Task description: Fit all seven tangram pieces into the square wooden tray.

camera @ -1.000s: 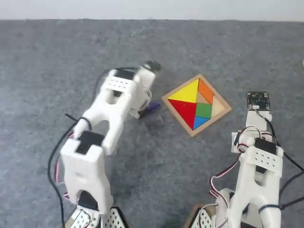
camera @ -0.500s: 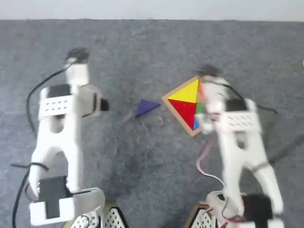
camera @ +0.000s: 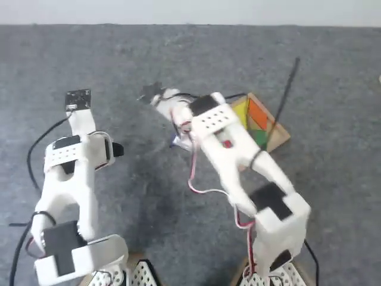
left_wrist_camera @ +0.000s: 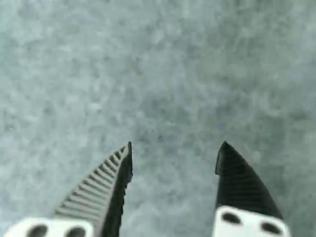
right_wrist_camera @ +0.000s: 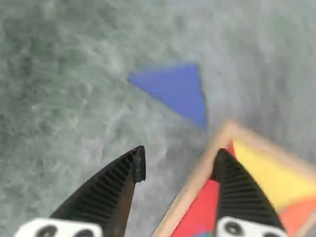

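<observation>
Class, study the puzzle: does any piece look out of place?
Yes. The blue triangle lies on the grey mat, beside a corner of the wooden tray and outside it, so it has not been fitted. The right gripper hangs open above it.

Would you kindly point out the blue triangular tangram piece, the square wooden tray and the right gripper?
blue triangular tangram piece [right_wrist_camera: 175, 89], right wrist view, middle of its top face.
square wooden tray [right_wrist_camera: 200, 175], right wrist view, bare wooden rim.
right gripper [right_wrist_camera: 181, 149], right wrist view, midway between its fingertips.

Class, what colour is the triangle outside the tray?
The triangle is blue, clearest in right wrist view.
</observation>
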